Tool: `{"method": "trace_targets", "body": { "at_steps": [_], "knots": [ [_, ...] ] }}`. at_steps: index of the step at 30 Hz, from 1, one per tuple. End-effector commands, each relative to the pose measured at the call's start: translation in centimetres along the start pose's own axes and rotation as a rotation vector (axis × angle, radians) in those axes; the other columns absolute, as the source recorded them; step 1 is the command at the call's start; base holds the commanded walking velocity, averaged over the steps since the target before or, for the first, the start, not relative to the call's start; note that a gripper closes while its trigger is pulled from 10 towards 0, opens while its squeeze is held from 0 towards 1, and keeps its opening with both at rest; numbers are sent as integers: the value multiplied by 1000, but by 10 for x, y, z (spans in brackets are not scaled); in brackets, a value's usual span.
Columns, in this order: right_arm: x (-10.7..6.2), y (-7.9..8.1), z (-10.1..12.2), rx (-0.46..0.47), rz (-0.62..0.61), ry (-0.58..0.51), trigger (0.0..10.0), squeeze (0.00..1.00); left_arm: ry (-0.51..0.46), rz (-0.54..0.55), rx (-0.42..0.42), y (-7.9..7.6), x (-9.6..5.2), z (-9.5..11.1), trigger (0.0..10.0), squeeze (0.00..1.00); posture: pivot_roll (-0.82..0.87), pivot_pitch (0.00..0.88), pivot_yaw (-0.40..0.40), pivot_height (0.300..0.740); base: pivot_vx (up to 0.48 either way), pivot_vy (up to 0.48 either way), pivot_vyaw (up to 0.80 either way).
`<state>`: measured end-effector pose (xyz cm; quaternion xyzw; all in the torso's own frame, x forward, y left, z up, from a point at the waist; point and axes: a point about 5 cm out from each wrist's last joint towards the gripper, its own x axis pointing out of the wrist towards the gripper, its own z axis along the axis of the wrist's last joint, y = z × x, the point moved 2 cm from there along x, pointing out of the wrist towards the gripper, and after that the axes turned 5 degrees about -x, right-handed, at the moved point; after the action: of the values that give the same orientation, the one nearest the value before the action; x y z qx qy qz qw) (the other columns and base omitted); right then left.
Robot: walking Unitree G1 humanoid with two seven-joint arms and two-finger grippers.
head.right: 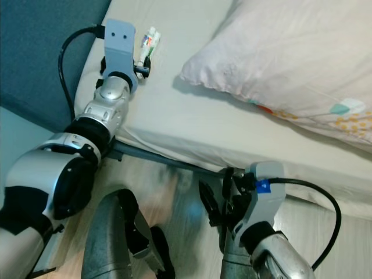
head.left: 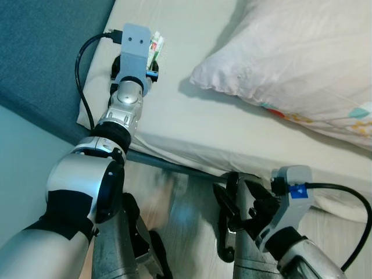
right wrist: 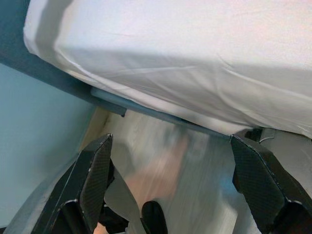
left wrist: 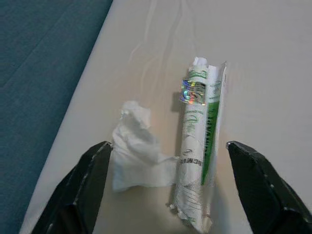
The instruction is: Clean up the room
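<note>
**Left gripper poised over wrapper and tissue at the bed's corner**

A crumpled green-and-white wrapper (left wrist: 199,146) lies flat on the white sheet of the bed (head.left: 192,122), at about 11 o'clock in the head views, close to the mattress corner by the dark teal headboard (head.left: 40,52). It carries a small shiny hologram sticker near one end. A wadded white tissue (left wrist: 134,151) lies touching the wrapper's side, on the headboard side of it.

The left gripper (left wrist: 170,195) hovers just above the pair, its two black fingers (left wrist: 87,185) spread wide, one on the outer side of the tissue and the other on the outer side of the wrapper; neither finger touches them. In the head views the left arm reaches up from 7 o'clock toward the corner, its grey wrist block (head.left: 135,49) covering most of the litter, with a black cable looping off to the side.

A large pale pillow (head.left: 290,58) with a coloured print along its edge fills the 1 to 3 o'clock area, well apart from the wrapper.

The right gripper (head.left: 235,218) hangs low at 5 o'clock, below the mattress edge and over the light wooden floor (right wrist: 161,165), fingers spread and holding nothing.
</note>
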<state>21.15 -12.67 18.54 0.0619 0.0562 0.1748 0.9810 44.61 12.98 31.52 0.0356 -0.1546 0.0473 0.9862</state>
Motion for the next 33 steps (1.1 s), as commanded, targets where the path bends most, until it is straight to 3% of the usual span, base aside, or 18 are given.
{"method": "trace_targets", "body": {
  "at_steps": [1,3,5,6,11,15,16,18,24,27,33],
  "knots": [
    [5,-2,-4,16,10,14,10000,0,12,42,-1,19,-1,-9,10000,0,-285,611,146,490,0,0,0],
    [21,-4,-1,19,35,-19,10000,0,-15,46,-63,27,-2,-9,10000,0,-257,515,152,490,0,0,0],
    [27,-4,0,17,44,-29,10000,0,-29,43,-87,29,-2,-8,10000,0,-251,509,152,490,0,0,0],
    [37,-5,-1,12,60,-38,10000,0,-42,27,-142,33,-4,-11,10000,0,-231,467,148,490,0,0,0],
    [53,-9,-3,-1,84,-41,10000,0,-57,-15,-175,35,-9,-20,10000,0,-197,384,133,490,0,0,0],
    [70,-15,-4,-11,110,-54,10000,0,-38,-82,-205,35,-25,-49,10000,0,-189,292,125,490,0,0,0],
    [75,-15,-2,-19,122,-64,10000,0,-6,-84,-238,40,-36,-70,10000,0,-185,261,123,490,0,0,0],
    [79,-18,-2,-20,124,-65,10000,0,12,-83,-252,40,-40,-76,10000,0,-175,232,119,490,0,0,0],
    [91,-23,9,-28,143,-121,10000,0,35,-152,-317,28,-60,-100,10000,0,-151,166,106,490,0,0,0],
    [108,-31,26,-43,154,-188,10000,0,36,-267,-414,6,-82,-113,10000,0,-122,117,87,504,0,0,0],
    [115,-32,29,-57,172,-206,10000,0,27,-266,-431,4,-86,-111,10000,0,-103,92,76,524,0,0,0]
  ]
}}
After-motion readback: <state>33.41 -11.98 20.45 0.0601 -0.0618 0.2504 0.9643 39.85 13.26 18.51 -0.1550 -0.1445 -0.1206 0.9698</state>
